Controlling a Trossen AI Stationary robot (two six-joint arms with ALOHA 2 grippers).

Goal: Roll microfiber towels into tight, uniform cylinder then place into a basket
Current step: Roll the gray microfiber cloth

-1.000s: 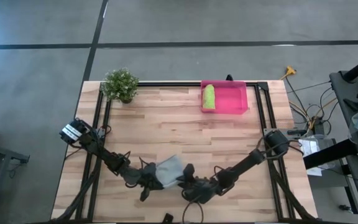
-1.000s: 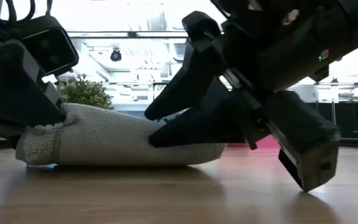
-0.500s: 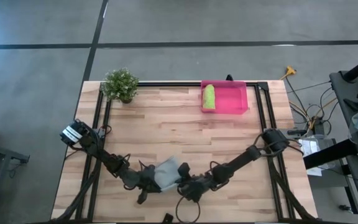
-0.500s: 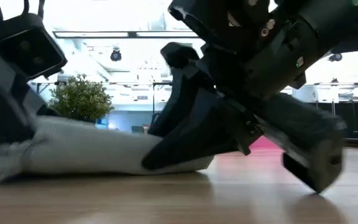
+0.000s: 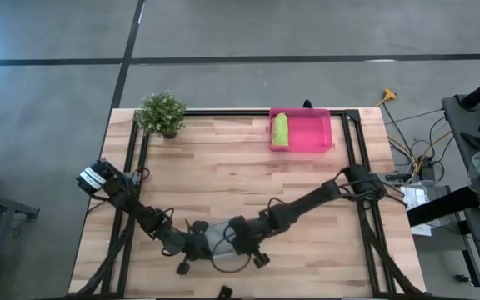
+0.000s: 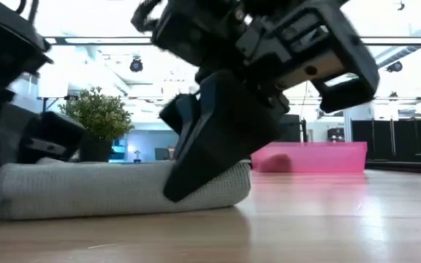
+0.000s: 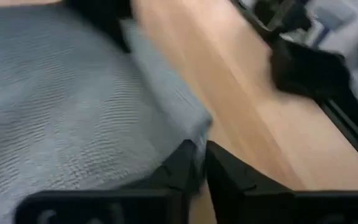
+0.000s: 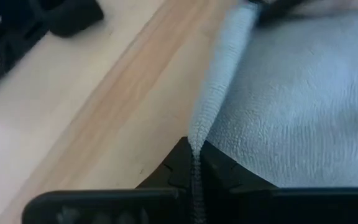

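Reaching farther across since a second ago, the right arm now stretches to the near middle of the table point(image 5: 323, 192), its gripper over the grey towel where before it sat beside the towel's right end, and its jaws, half apart then, have come together. On the high view the grey towel point(image 5: 217, 239) lies at about 6 o'clock on the tabletop, near the front edge, partly rolled into a low, flattened log whose long axis runs roughly 9 to 3 o'clock. Far off at about 1 o'clock from it sits the basket point(image 5: 315, 133), well apart from the grippers, with the lime green towel point(image 5: 280, 128) already rolled and lying along its left wall. The small potted plant point(image 5: 162, 112) stands at 11 o'clock, out of the way. Both arms crowd the same cloth: the left gripper point(image 5: 192, 247) is at its 9 o'clock end and the right gripper point(image 5: 238, 237) at its 3 o'clock end, so neither is clearly the nearer. The right wrist view shows the right gripper's jaws pressed together on a raised fold of the grey towel's edge, pinching it. The left wrist view shows the left gripper's fingers point(image 7: 185, 168) nearly together with only a thin gap, their tips against the towel's hem; whether cloth is actually caught between them I cannot tell.
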